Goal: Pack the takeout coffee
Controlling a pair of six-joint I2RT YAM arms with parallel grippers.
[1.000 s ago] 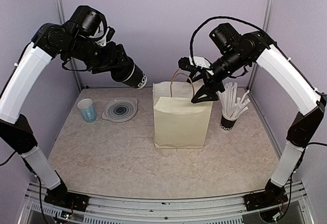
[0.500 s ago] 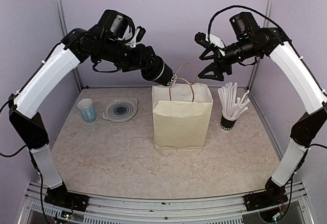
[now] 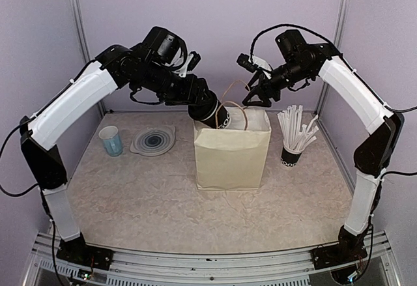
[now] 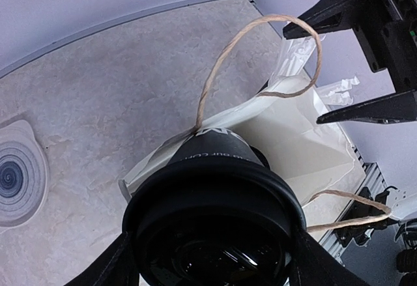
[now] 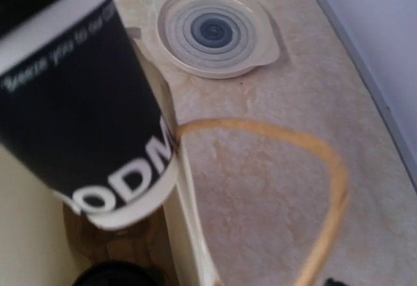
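My left gripper [image 3: 207,109] is shut on a black paper cup [image 3: 220,118] with white lettering and a black lid. It holds the cup tilted at the mouth of the cream paper bag [image 3: 231,149], with the cup's base just inside the back left rim. In the left wrist view the lidded cup [image 4: 215,221] fills the lower frame. My right gripper [image 3: 255,94] is open and empty above the bag's back right, beside the twine handle [image 3: 236,98]. In the right wrist view the cup [image 5: 71,110] hangs over the bag's inside, where a dark round shape [image 5: 117,274] lies low.
A black cup of white straws [image 3: 293,139] stands right of the bag. A grey ringed plate [image 3: 154,141] and a small translucent blue cup [image 3: 111,141] sit at the back left. The bag's second handle [image 4: 352,209] hangs over its near side.
My left arm swung right and down, carrying the cup from high at the left to the bag's mouth. My right gripper rose off the bag, then came back down left near the handle.
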